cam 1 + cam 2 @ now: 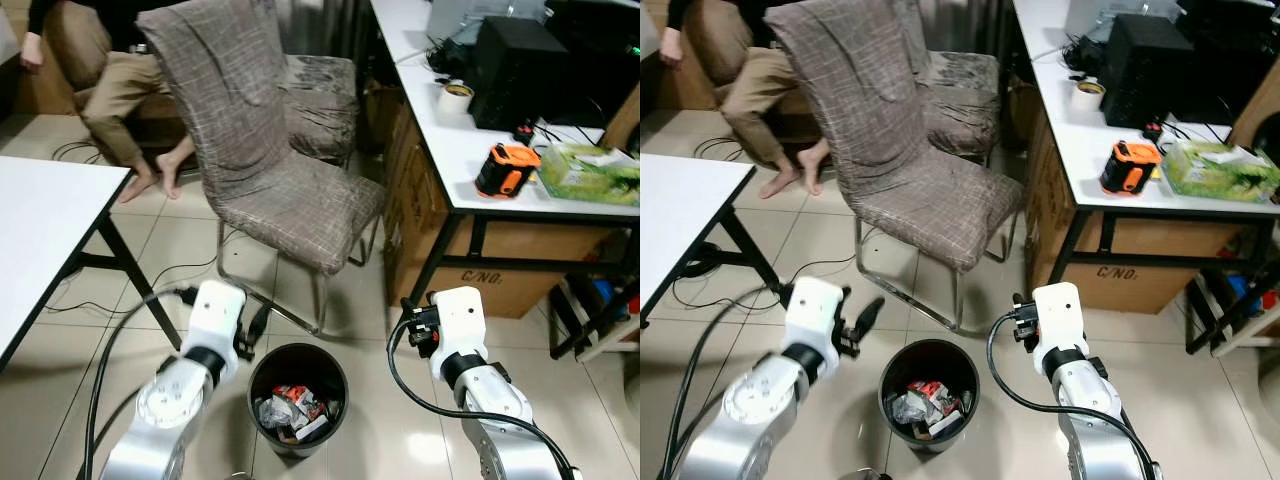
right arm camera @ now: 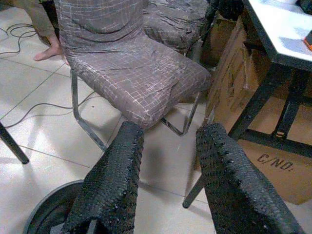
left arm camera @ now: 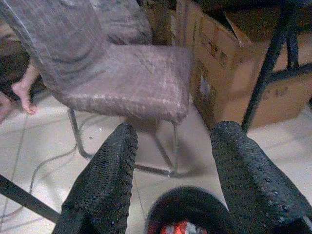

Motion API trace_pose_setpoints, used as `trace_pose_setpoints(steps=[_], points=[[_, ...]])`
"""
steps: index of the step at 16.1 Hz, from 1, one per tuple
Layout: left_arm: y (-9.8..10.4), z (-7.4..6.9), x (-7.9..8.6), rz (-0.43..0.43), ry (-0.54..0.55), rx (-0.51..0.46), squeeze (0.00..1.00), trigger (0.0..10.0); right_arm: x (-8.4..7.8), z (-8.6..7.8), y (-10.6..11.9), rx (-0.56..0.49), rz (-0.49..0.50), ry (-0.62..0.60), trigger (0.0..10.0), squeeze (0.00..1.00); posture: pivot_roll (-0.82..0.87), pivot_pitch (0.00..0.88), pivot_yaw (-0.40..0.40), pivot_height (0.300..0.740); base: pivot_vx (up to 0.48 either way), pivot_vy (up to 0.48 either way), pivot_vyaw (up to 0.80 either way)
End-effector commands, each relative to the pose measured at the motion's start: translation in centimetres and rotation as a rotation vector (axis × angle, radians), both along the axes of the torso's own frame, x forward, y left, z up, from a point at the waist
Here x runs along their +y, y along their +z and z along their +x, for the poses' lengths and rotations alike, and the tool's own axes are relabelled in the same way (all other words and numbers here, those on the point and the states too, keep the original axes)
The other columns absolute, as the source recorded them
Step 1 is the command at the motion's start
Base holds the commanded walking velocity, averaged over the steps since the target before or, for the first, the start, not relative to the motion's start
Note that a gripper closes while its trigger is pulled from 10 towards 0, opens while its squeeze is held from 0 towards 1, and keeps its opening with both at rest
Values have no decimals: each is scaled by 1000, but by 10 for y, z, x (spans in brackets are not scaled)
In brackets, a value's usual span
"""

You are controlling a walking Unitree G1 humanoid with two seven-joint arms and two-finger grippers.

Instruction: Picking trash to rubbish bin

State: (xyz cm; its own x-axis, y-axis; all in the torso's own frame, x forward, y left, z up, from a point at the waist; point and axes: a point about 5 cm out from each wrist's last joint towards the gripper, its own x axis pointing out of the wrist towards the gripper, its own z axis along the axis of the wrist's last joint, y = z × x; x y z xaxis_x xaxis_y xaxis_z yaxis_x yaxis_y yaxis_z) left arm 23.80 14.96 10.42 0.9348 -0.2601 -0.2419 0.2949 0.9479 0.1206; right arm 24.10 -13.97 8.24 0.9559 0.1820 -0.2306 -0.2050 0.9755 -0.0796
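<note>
Both claws gape beside rubbish bin (image 3: pixel 187 210).

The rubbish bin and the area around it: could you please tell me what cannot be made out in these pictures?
- Rubbish bin: the trash inside is too small to identify piece by piece in the eye views; the left wrist view cuts the bin off at the frame edge.
- Left pincer: open, nothing between its fingers.
- Right pincer: open; its fingers hide part of the bin rim.
- Person: cut off by the top edge.
</note>
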Motion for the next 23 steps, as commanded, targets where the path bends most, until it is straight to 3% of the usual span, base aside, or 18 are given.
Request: trace_pose_setpoints(steps=[1,5,10,11,15,23], points=[[2,2,1,0,11,-5,0,10000,1,2,1,5,8,-1,10000,0,0,9,-39,740,-247,0,0],[9,3,2,6,8,-30,0,10000,10,5,15,-47,54,48,10000,0,11,9,-46,740,-270,0,0],[18,4,3,28,6,-59,0,10000,21,12,29,-107,15,119,10000,0,32,8,-49,740,-265,0,0],[21,5,4,32,7,-67,0,10000,24,15,34,-119,50,111,10000,0,33,11,-48,740,-247,0,0],[49,15,6,8,35,-150,0,10000,22,26,61,-218,86,85,10000,0,34,12,-51,740,-247,0,0],[62,21,9,9,55,-176,0,10000,30,28,69,-247,57,144,10000,0,31,19,-59,740,-247,0,158]])
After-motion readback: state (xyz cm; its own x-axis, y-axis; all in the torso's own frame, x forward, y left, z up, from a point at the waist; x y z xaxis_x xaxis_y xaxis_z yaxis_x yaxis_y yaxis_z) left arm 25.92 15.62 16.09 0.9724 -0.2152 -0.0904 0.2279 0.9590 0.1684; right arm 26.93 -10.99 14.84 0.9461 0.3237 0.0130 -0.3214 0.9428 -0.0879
